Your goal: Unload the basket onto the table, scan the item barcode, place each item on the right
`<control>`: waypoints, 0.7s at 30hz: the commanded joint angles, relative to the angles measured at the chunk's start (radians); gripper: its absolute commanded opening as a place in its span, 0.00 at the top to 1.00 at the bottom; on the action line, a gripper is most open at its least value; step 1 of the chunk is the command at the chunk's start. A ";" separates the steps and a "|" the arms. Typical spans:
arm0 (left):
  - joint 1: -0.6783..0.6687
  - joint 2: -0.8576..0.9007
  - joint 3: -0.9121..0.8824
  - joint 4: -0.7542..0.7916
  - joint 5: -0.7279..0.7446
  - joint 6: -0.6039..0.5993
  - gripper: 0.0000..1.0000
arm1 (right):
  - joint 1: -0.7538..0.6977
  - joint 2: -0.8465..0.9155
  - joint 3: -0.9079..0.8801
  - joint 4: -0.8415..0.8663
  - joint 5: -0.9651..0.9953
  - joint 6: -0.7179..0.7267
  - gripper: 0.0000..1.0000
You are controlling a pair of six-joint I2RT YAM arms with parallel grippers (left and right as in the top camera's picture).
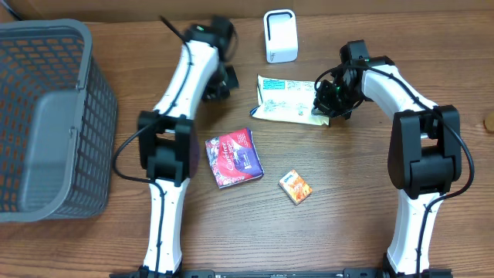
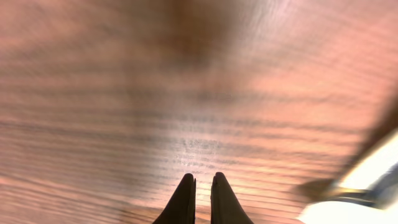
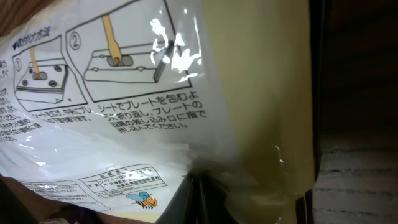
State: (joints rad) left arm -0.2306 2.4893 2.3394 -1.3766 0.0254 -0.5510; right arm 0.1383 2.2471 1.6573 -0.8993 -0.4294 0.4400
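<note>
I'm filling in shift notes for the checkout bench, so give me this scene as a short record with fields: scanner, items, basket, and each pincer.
scanner: white scanner, upright at the table's far edge
item being handled: white packet, just in front of the scanner
right arm: right pincer shut on the white packet's right end
left arm: left pincer shut, empty, above bare wood
waiting items: red packet and orange box, mid-table
basket: grey basket, left side
</note>
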 commanded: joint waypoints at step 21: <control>-0.157 0.019 -0.150 0.369 0.002 0.001 0.96 | 0.004 0.039 -0.022 -0.020 0.061 -0.045 0.96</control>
State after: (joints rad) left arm -0.4141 2.4847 2.2398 -0.9993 0.2676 -0.5446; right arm 0.1383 2.2471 1.6569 -0.9031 -0.4294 0.4202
